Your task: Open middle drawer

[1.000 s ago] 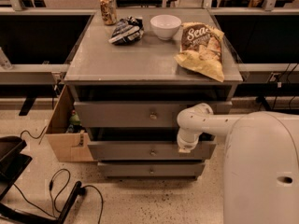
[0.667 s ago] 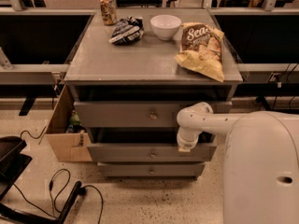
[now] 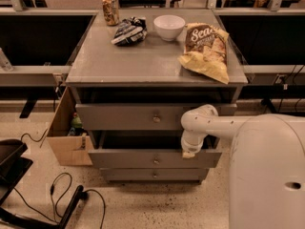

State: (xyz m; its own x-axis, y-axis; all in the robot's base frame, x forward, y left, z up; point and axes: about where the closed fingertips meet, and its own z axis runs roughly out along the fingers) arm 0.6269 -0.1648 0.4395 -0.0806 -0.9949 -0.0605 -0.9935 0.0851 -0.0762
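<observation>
The middle drawer (image 3: 128,158) is a wide grey drawer with a small round knob (image 3: 155,161) at its centre. It stands pulled out from the cabinet, with a dark gap above its front panel. My white arm reaches in from the right and bends down. The gripper (image 3: 189,151) sits at the top edge of the middle drawer's front, right of the knob. The top drawer (image 3: 128,117), with the taller front, is slightly out. The narrow bottom drawer (image 3: 133,175) is nearly flush.
On the cabinet top (image 3: 143,61) lie a chip bag (image 3: 206,49), a white bowl (image 3: 168,26), a dark snack bag (image 3: 128,31) and a can (image 3: 110,8). A cardboard box (image 3: 66,132) stands left of the cabinet. Cables (image 3: 62,194) and a black base lie on the floor.
The middle drawer has slid a little further out toward the camera, and the gripper has moved with it.
</observation>
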